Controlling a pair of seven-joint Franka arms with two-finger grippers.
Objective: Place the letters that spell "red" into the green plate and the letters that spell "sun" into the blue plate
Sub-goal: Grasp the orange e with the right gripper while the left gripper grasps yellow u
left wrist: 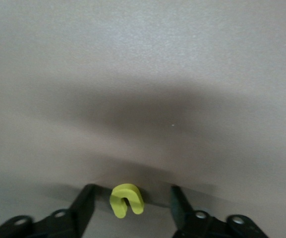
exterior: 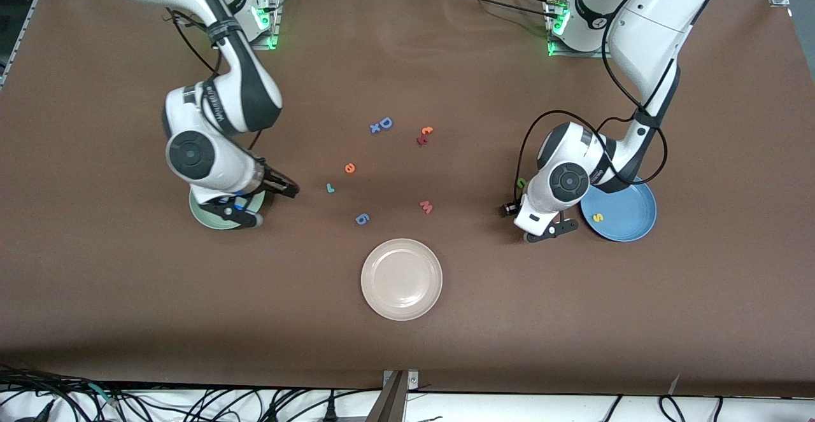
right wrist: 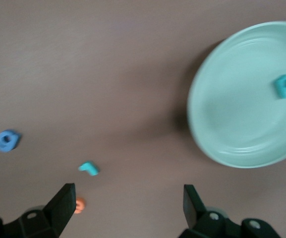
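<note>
Jaws of our left gripper (left wrist: 128,198) stand spread around the small yellow foam "u" (left wrist: 127,200) at six o'clock; right gripper's (right wrist: 128,198) jaws spread, waiting.

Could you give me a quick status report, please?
Left end effector open astride u, beside blue plate; s in. Right end effector open over table by green plate; d in. r, e, n on table. Nothing in the way.
</note>
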